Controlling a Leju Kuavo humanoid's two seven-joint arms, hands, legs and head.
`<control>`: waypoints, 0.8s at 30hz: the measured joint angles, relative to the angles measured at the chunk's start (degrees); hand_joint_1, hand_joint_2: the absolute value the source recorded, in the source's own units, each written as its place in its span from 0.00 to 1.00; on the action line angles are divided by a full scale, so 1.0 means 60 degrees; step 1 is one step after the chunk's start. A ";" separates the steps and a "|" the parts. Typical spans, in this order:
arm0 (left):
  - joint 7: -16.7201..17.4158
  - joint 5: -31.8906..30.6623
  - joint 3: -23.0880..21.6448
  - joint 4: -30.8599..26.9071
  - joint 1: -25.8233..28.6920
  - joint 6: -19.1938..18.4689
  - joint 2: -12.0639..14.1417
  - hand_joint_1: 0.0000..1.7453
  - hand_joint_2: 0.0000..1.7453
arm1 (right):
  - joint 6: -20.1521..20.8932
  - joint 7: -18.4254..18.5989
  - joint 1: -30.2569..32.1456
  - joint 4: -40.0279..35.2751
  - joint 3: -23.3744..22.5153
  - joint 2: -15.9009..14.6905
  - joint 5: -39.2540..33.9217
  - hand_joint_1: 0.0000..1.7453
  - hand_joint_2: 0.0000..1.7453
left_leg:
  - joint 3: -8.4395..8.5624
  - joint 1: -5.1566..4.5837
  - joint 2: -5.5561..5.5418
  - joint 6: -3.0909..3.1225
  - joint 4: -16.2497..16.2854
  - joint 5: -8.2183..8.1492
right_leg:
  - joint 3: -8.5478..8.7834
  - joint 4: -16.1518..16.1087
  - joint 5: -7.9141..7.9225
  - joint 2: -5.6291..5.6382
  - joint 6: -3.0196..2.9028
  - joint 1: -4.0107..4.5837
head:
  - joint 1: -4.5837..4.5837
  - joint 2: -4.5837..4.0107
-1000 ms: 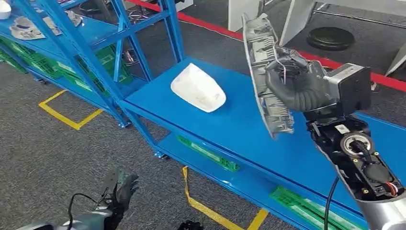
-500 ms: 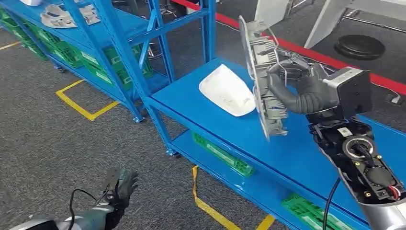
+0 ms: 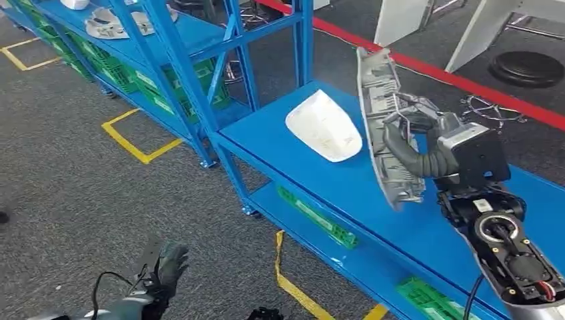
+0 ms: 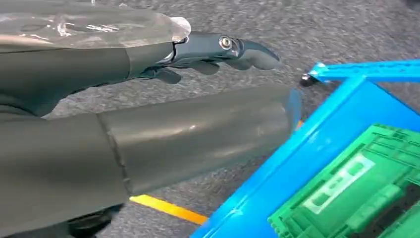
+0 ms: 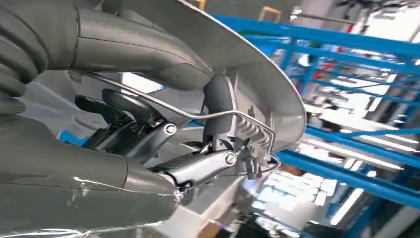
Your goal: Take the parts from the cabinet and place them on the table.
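One long grey trim part (image 3: 385, 127) stays upright in my right hand (image 3: 413, 143), fingers clamped around it, ready to lay on the bench (image 3: 346, 193) beside the white cover (image 3: 324, 126).

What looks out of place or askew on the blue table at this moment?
Nothing looks damaged or spilled. The white cover lies flat on the blue table. The long grey part stands steeply tilted above the table, held by the right hand, not yet set down.

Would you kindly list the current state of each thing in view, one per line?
Grey part: held upright above the table, not set down.
Right robot hand: gripping the grey part.
Left robot hand: empty, fingers apart, hanging low over the carpet.
White part: lying on the blue table, untouched.
Green crates: stored on the lower shelf.
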 joint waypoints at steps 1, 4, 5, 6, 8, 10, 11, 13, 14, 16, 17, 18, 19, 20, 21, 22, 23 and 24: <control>-0.0022 0.0029 0.0003 0.0000 0.0041 -0.0018 0.0033 0.00 0.00 | 0.0011 0.0087 0.0111 -0.0156 -0.0066 -0.0109 0.0000 1.00 1.00 | 0.0359 0.0023 0.0022 0.0007 -0.0708 0.0385 | 0.0003 0.0001 -0.0007 -0.0029 0.0011 -0.0002 | -0.0007 0.0000; -0.0182 0.0139 0.0003 0.0000 0.0078 -0.0033 0.0135 0.00 0.00 | -0.0004 0.0310 0.0406 -0.0750 -0.0331 -0.0448 0.0018 1.00 1.00 | 0.1490 -0.0078 0.0361 0.0097 -0.2882 0.0999 | -0.0001 0.0025 -0.0085 -0.0097 0.0139 0.0087 | -0.0087 0.0000; -0.0211 0.0153 0.0003 0.0000 0.0101 -0.0033 0.0139 0.00 0.00 | -0.0007 0.0350 0.0448 -0.0926 -0.0434 -0.0584 0.0025 1.00 1.00 | 0.1467 -0.0080 0.0275 0.0181 -0.2879 0.1031 | 0.0009 0.0018 -0.0089 -0.0126 0.0179 0.0074 | -0.0040 0.0000; -0.0219 0.0153 0.0003 0.0000 0.0142 -0.0033 0.0150 0.00 0.00 | -0.0011 0.0365 0.0497 -0.1076 -0.0518 -0.0693 0.0025 1.00 1.00 | 0.1463 -0.0101 0.0250 0.0228 -0.2861 0.0999 | 0.0032 0.0011 -0.0116 -0.0148 0.0227 0.0068 | -0.0011 0.0000; -0.0229 0.0153 0.0003 0.0000 0.0206 -0.0033 0.0189 0.00 0.00 | -0.0014 0.0383 0.0564 -0.1304 -0.0608 -0.0853 0.0029 1.00 1.00 | 0.1505 -0.0109 0.0150 0.0349 -0.2914 0.1010 | 0.0084 -0.0002 -0.0166 -0.0221 0.0364 0.0018 | 0.0058 0.0000; -0.0244 0.0153 0.0007 0.0000 0.0205 -0.0033 0.0186 0.00 0.00 | -0.0015 0.0405 0.0652 -0.1538 -0.0703 -0.1035 0.0033 1.00 1.00 | 0.1578 -0.0073 0.0100 0.0458 -0.2964 0.1017 | -0.0212 0.0643 -0.0661 0.0033 0.0428 -0.0008 | 0.0117 0.0000; -0.0244 0.0153 0.0007 0.0000 0.0204 -0.0033 0.0190 0.00 0.00 | -0.0022 0.0423 0.0685 -0.1629 -0.0755 -0.1112 0.0033 1.00 1.00 | 0.1586 -0.0075 0.0072 0.0507 -0.2964 0.1010 | -0.0566 0.1413 -0.1036 0.0084 0.0434 0.0018 | 0.0179 0.0000; -0.0244 0.0153 0.0007 0.0000 0.0208 -0.0033 0.0190 0.00 0.00 | -0.0040 0.0470 0.0792 -0.1833 -0.0846 -0.1239 0.0007 1.00 1.00 | 0.1589 -0.0110 -0.0028 0.0542 -0.2959 0.0998 | -0.1346 0.3031 -0.1623 0.0115 0.0460 0.0024 | 0.0204 0.0000; -0.0244 0.0153 0.0007 0.0000 0.0217 -0.0033 0.0182 0.00 0.00 | -0.0055 0.0514 0.0865 -0.1935 -0.0908 -0.1338 -0.0011 1.00 1.00 | 0.1601 -0.0118 -0.0102 0.0547 -0.2958 0.0995 | -0.1522 0.3343 -0.1621 0.0114 0.0456 0.0023 | 0.0208 0.0000; -0.0244 0.0157 0.0007 0.0000 0.0233 -0.0033 0.0168 0.00 0.00 | -0.0051 0.0587 0.0962 -0.2103 -0.1006 -0.1502 -0.0055 1.00 1.00 | 0.1634 -0.0117 -0.0277 0.0544 -0.2948 0.0988 | -0.1165 0.2513 -0.0987 0.0121 0.0403 0.0023 | 0.0237 0.0000; -0.0244 0.0161 0.0007 0.0000 0.0233 -0.0033 0.0149 0.00 0.00 | -0.0025 0.0623 0.0972 -0.2172 -0.1050 -0.1542 -0.0073 1.00 1.00 | 0.1656 -0.0118 -0.0358 0.0529 -0.2935 0.0977 | -0.0763 0.1636 -0.0529 0.0158 0.0364 0.0024 | 0.0244 0.0000; -0.0248 0.0161 0.0007 0.0000 0.0232 -0.0033 0.0131 0.00 0.00 | 0.0018 0.0649 0.0965 -0.2237 -0.1093 -0.1574 -0.0088 1.00 1.00 | 0.1670 -0.0117 -0.0421 0.0506 -0.2911 0.0961 | -0.0310 0.0655 -0.0072 0.0335 0.0311 0.0023 | 0.0259 0.0000; -0.0251 0.0161 0.0007 0.0000 0.0223 -0.0033 0.0120 0.00 0.00 | 0.0040 0.0652 0.0965 -0.2292 -0.1119 -0.1622 -0.0091 1.00 1.00 | 0.1630 -0.0170 -0.0476 0.0470 -0.2875 0.0946 | -0.0093 0.0216 -0.0106 0.0530 0.0267 0.0035 | 0.0277 0.0000; -0.0262 0.0161 0.0007 0.0000 0.0219 -0.0022 0.0124 0.00 0.00 | 0.0062 0.0649 0.0962 -0.2365 -0.1133 -0.1622 -0.0091 1.00 1.00 | 0.1574 -0.0178 -0.0536 0.0440 -0.2826 0.0954 | 0.0023 0.0064 -0.0116 0.0495 0.0273 0.0002 | 0.0270 0.0000; -0.0266 0.0161 0.0007 0.0000 0.0226 -0.0022 0.0120 0.00 0.00 | 0.0080 0.0652 0.0972 -0.2398 -0.1151 -0.1625 -0.0091 1.00 1.00 | 0.1549 -0.0143 -0.0561 0.0388 -0.2852 0.0990 | 0.0001 0.0090 -0.0110 0.0473 0.0261 0.0050 | 0.0233 0.0000; -0.0269 0.0157 0.0007 0.0000 0.0251 -0.0022 0.0120 0.00 0.00 | 0.0080 0.0663 0.0974 -0.2416 -0.1170 -0.1640 -0.0091 1.00 1.00 | 0.1544 -0.0129 -0.0593 0.0353 -0.2874 0.1008 | 0.0002 0.0105 -0.0107 0.0441 0.0241 0.0051 | 0.0244 0.0000; -0.0269 0.0157 0.0007 0.0000 0.0275 -0.0022 0.0120 0.00 0.00 | 0.0102 0.0663 0.0969 -0.2449 -0.1181 -0.1643 -0.0091 1.00 1.00 | 0.1543 -0.0138 -0.0674 0.0293 -0.2880 0.1028 | 0.0020 0.0065 -0.0071 0.0389 0.0181 0.0045 | 0.0240 0.0000; -0.0269 0.0146 0.0007 0.0000 0.0279 -0.0022 0.0153 0.00 0.00 | 0.0135 0.0660 0.0958 -0.2489 -0.1180 -0.1643 -0.0102 1.00 1.00 | 0.1505 -0.0116 -0.0604 0.0258 -0.2815 0.0948 | 0.0078 -0.0025 -0.0016 0.0303 0.0099 -0.0057 | 0.0240 0.0000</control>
